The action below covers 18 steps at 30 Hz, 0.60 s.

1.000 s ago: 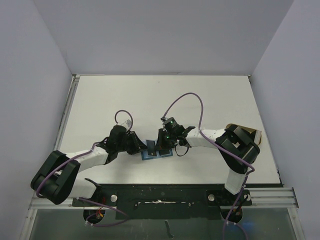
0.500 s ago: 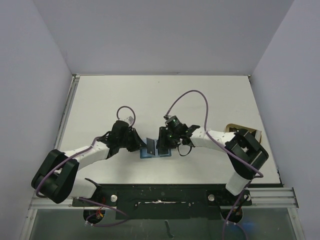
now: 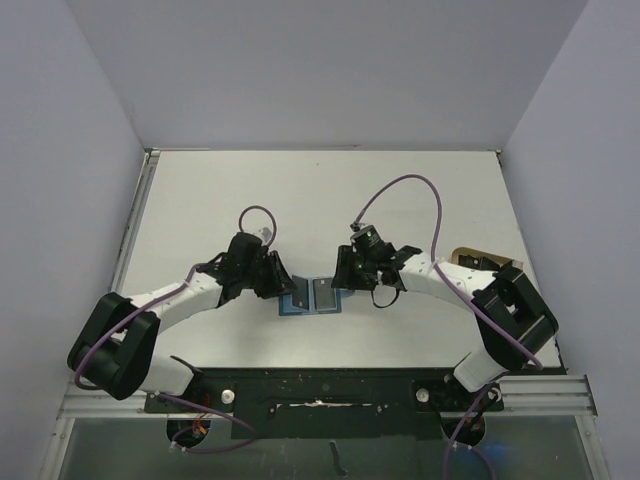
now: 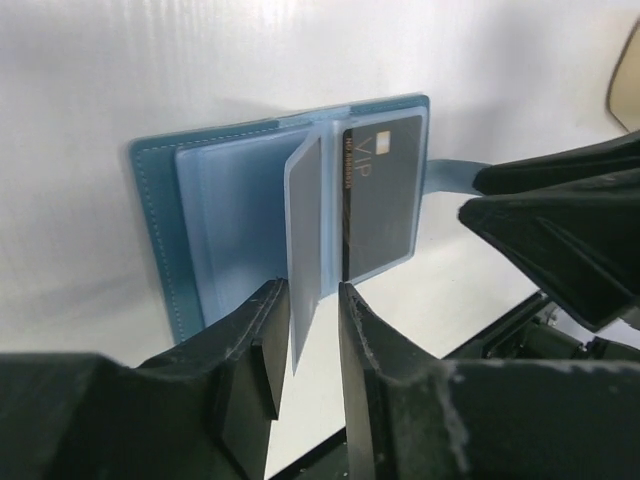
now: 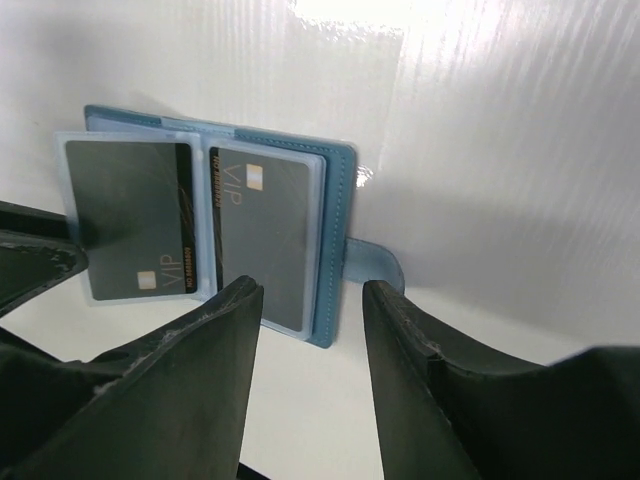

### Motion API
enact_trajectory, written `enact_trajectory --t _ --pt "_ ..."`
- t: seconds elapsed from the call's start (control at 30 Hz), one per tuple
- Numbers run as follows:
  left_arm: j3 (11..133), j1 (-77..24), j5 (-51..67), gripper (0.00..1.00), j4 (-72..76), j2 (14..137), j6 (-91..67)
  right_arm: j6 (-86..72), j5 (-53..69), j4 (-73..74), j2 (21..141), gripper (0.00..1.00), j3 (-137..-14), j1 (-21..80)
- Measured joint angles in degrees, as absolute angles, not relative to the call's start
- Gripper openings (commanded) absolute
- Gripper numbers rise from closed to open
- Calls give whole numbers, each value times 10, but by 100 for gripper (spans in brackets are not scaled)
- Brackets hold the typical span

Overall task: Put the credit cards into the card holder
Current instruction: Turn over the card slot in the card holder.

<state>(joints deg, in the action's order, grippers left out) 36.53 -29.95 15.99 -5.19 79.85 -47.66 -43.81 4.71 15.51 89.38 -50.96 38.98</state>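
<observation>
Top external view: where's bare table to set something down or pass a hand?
Free: the far half of the table, from its back edge down to the left tool and right tool; also the near strip between the card holder and the base rail. Crowded: centre, where both tools flank the open holder; right edge, by a tan object.

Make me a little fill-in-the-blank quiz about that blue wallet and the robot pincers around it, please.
1. The card holder lies ___ on the table.
2. The dark card nearest the snap tab bears the letters ___.
3. The right wrist view shows ___ dark cards inside the holder in all.
4. The right pincer has its jaws apart and holds ___.

Missing words: open; VIP; two; nothing.
</observation>
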Motion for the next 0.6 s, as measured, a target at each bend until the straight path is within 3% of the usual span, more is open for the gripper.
enact_trajectory --t 0.6 --pt "374 -375 239 34 95 864 -541 -401 -7 253 742 49 -504 292"
